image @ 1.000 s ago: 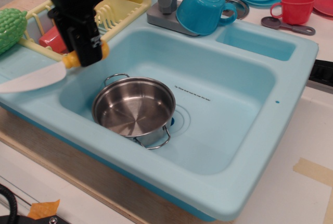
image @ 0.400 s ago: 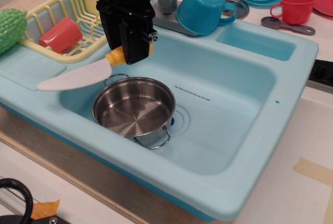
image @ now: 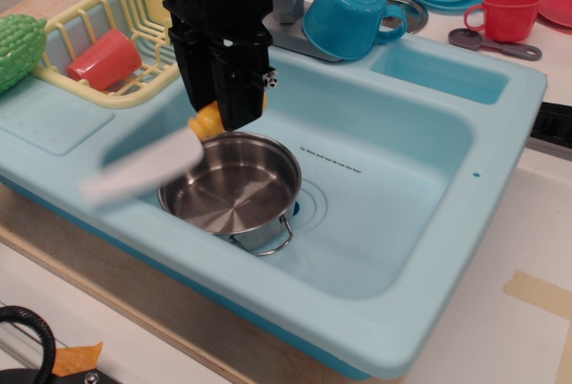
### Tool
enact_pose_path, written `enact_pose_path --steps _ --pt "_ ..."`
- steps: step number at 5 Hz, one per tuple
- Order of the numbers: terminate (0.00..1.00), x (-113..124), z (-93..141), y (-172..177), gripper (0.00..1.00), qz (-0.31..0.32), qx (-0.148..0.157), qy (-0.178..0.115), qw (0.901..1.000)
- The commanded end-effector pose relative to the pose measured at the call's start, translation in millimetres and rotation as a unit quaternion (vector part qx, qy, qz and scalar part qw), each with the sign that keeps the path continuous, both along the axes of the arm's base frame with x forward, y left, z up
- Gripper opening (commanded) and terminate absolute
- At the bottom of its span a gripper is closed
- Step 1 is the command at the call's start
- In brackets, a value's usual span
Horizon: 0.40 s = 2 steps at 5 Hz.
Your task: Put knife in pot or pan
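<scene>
Knife [image: 152, 167]: a toy with a broad white rounded blade, smeared by motion blur, and a bulbous yellow-orange handle of which only a small part shows under the black gripper [image: 225, 114]. The gripper is closed around that handle and holds the knife in the air. The blade slants down and to the left from the handle, reaching out over the left rim of the pot [image: 231, 189] and the near-left edge of the teal sink [image: 420, 214]. No part of the knife can be seen touching the pot.

The pot is a small shiny steel one, round and shallow, with thin wire loop handles; it stands in the left part of the sink basin with nothing inside it.

Against the picture from 0.4 s ago, the gripper sits at about the same height, just above the pot's far rim. The blade, then sharp and nearly level over the sink's left ledge, is now blurred, tipped further down and closer to the pot. The pot, the yellow dish rack [image: 134, 71] with its red cup [image: 103, 55], and the big teal cup [image: 344, 13] by the faucet lie as they did.
</scene>
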State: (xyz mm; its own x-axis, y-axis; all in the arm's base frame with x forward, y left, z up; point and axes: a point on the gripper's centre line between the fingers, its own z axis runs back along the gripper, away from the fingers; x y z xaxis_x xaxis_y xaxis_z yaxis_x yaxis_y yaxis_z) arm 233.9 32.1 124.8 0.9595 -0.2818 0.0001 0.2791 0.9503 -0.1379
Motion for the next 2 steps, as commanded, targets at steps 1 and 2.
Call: enact_pose_path --steps 1,2 --pt "0.00 2.2 4.6 4.4 1.00 0.008 -0.008 -0.012 0.9999" --pt "1.00 2.2 4.6 4.4 1.00 0.008 -0.008 -0.012 0.9999"
